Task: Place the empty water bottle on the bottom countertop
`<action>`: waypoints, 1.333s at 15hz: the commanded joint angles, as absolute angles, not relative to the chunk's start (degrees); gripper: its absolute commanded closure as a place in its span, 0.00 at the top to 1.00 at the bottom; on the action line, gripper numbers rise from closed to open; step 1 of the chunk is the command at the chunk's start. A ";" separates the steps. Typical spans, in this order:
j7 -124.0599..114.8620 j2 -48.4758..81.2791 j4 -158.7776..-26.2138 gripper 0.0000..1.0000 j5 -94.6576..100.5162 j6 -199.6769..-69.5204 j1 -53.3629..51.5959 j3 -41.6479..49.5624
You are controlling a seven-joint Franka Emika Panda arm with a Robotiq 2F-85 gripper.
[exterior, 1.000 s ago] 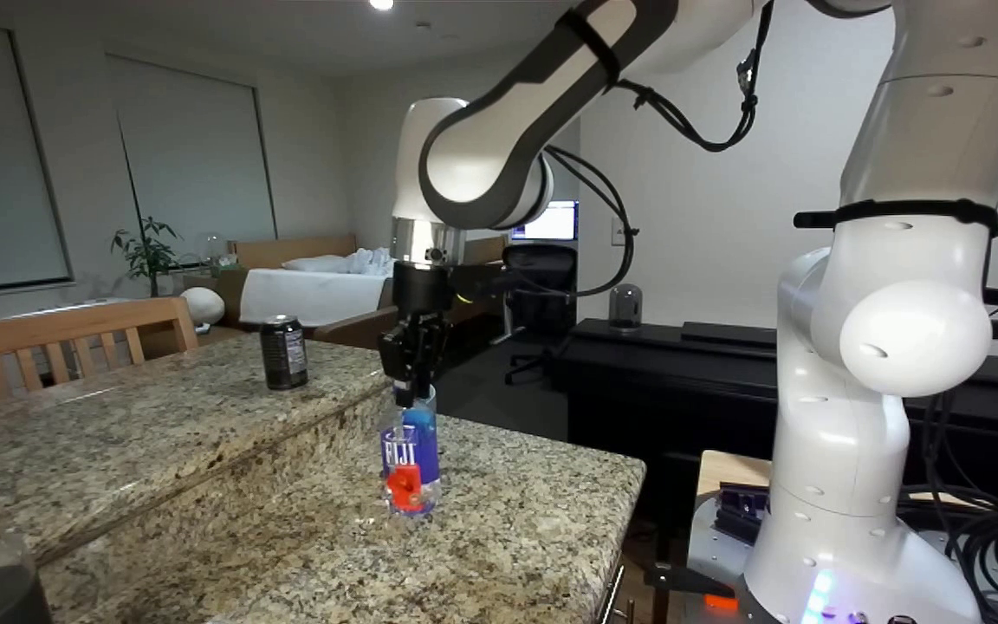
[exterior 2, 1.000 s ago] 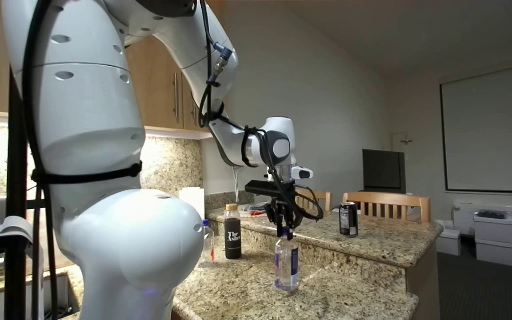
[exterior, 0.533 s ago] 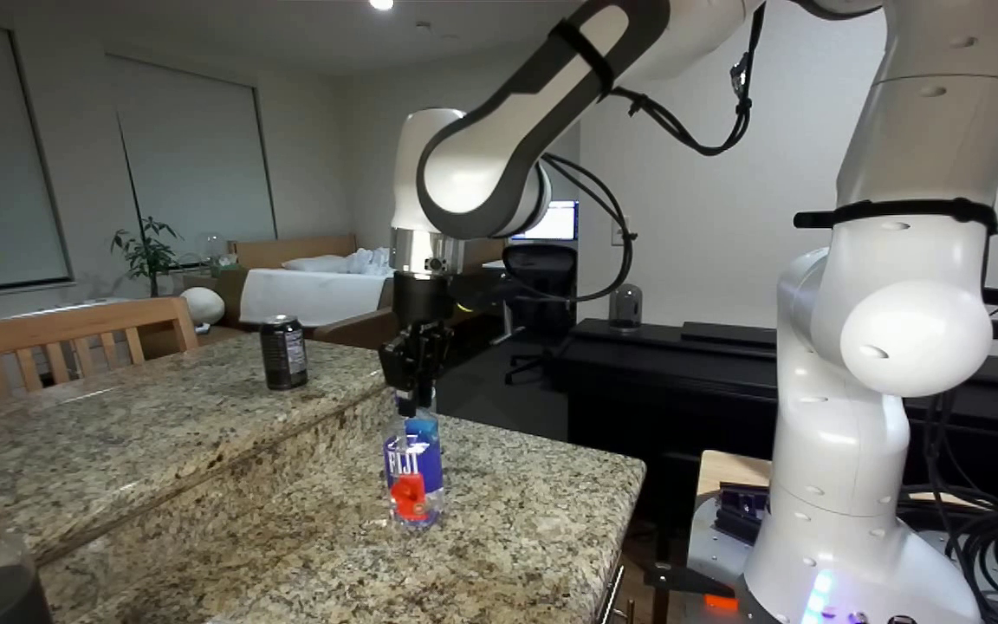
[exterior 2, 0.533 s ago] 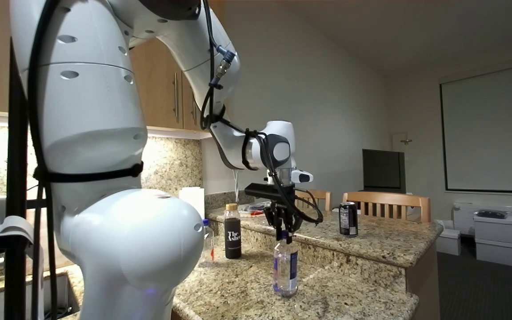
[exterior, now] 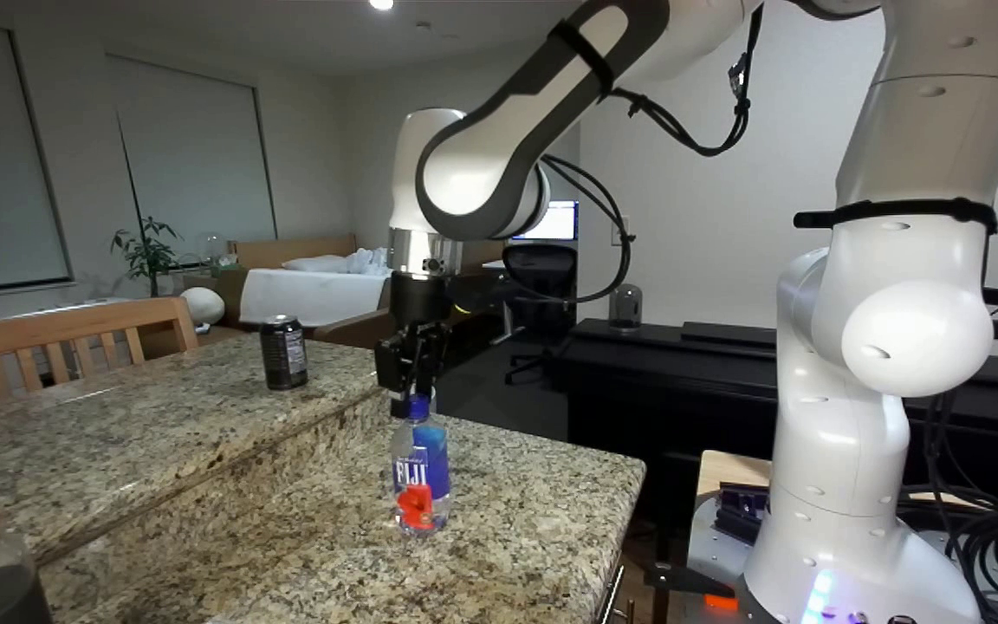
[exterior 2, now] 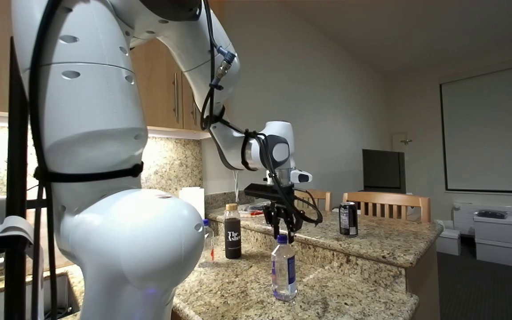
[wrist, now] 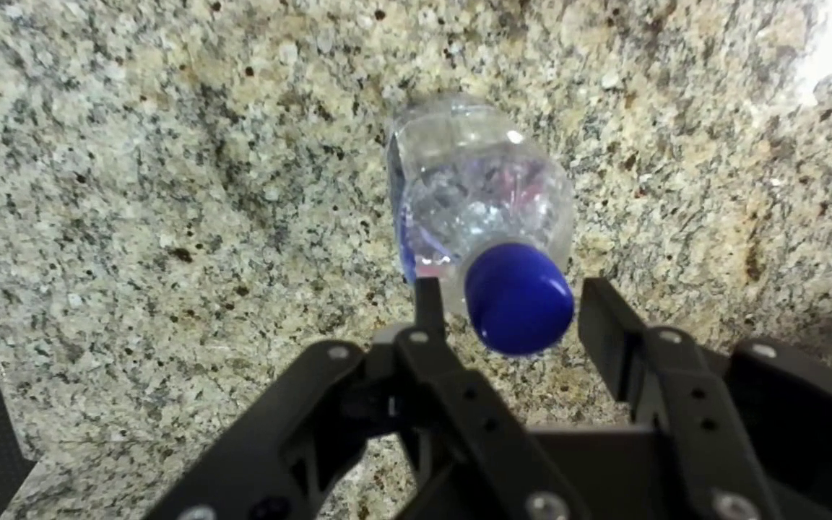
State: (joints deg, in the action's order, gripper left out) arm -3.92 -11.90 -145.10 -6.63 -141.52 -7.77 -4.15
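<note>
Water bottle (exterior 2: 283,272), clear plastic, blue cap (wrist: 519,300), stands upright on the bottom countertop (exterior 2: 234,289). Gripper (wrist: 512,296): fingers (wrist: 607,325) stand parted, wrist view showing gaps beside the cap.

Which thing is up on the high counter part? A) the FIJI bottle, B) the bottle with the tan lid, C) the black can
C: in both exterior views the black can stands on the raised ledge, while the FIJI bottle is on the lower countertop.
</note>
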 commanded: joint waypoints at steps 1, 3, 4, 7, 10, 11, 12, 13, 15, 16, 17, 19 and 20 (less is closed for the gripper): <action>-2.36 -13.38 -146.77 0.84 -8.51 -143.94 -7.83 -4.39; -2.38 -13.42 -146.68 0.97 -8.55 -143.98 -7.86 -4.39; -2.27 -13.47 -146.64 0.99 -8.65 -143.79 -7.91 -4.36; -1.03 -13.06 -145.92 1.00 -10.36 -142.07 -8.37 -3.93; 0.62 -13.26 -145.27 1.00 -13.18 -140.06 -8.78 -3.71; 0.88 -13.37 -144.94 1.00 -13.73 -139.20 -8.90 -3.69; 1.15 -13.42 -144.58 1.00 -14.16 -138.34 -9.00 -3.71; 0.68 -13.48 -144.15 1.00 -13.74 -137.52 -8.81 -3.89; -0.50 -13.64 -143.25 1.00 -12.34 -135.76 -8.38 -4.26; -1.24 -13.75 -142.81 1.00 -11.47 -135.08 -8.13 -4.47; -1.60 -13.79 -142.29 1.00 -11.07 -134.31 -8.02 -4.59; -2.21 -13.71 -140.98 1.00 -10.27 -132.44 -7.81 -4.76; -2.29 -13.64 -140.30 1.00 -10.02 -131.43 -7.77 -4.81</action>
